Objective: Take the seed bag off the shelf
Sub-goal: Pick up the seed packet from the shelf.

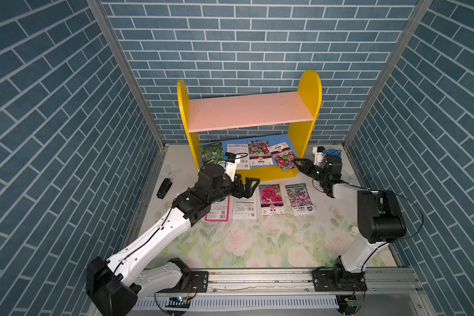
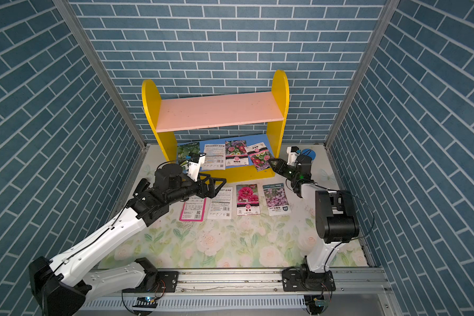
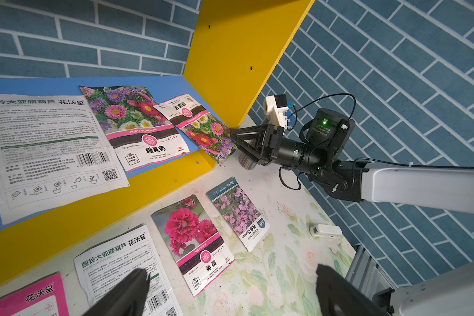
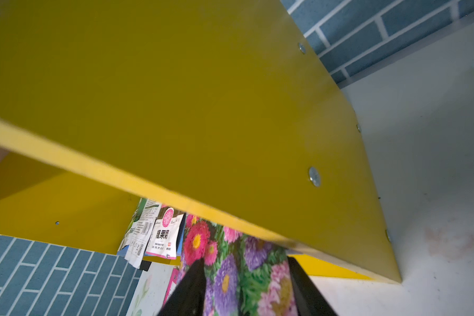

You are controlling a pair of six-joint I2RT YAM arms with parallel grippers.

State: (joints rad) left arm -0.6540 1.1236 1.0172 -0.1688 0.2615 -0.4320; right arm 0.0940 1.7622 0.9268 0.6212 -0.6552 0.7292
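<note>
Right gripper (image 4: 244, 260) straddles the seed bag's (image 3: 212, 135) overhanging corner, jaws half spread, not pinching. The bag lies ahead on the shelf (image 1: 308, 109). A shallow bite could slip off or drag the overlapped packet (image 3: 145, 128).

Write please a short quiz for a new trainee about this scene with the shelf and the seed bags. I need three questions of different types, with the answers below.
1. True or false: the pink upper board of the shelf holds a seed bag.
2. How many seed bags lie on the blue lower board? A) two B) four C) six
3. Which arm's gripper has its tips at the tilted flower bag that overhangs the board's front edge?

Key
1. False, it is bare.
2. B
3. The right gripper.
</note>
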